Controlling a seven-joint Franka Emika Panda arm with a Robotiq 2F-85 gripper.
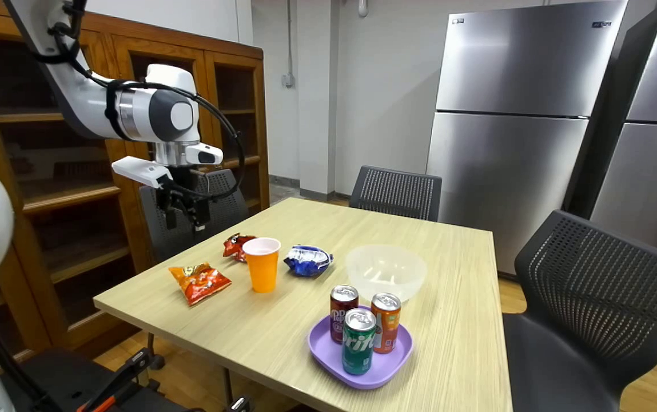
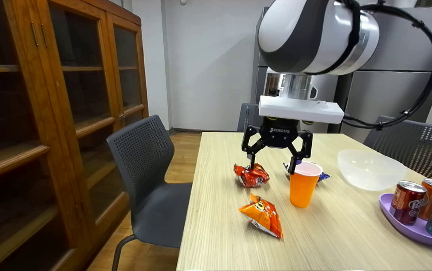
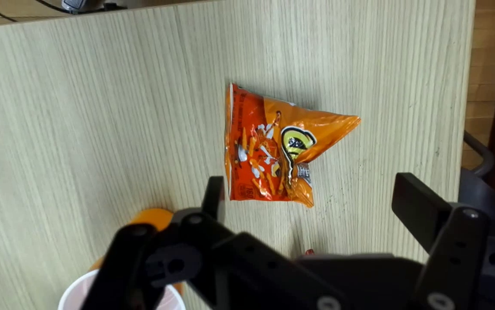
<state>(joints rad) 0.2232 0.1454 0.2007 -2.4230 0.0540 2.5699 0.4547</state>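
One bench (image 1: 282, 320); on it, three bags (image 1: 199, 283), one cup (image 1: 262, 272), one bowl (image 1: 385, 270) and one tray (image 1: 382, 367) holding three cans (image 1: 358, 343). Around the bench, three chairs (image 1: 597, 280); beyond the bench, two fridges (image 1: 511, 171). Over the bench, one robot arm (image 2: 294, 41) with two fingers (image 2: 293, 164).

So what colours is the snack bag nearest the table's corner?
The snack bag is mainly orange and red; it shows best in the wrist view.

The orange-and-red, angular plastic-film snack bag (image 3: 264, 150) looks glossy and creased; the orange, tapered plastic cup (image 1: 263, 272), smooth; the round, translucent-white plastic bowl (image 1: 385, 269), matt; the pale, flat, wood-grained table (image 1: 282, 320), matt; the tall, silver metal refrigerator (image 1: 511, 166), shiny.
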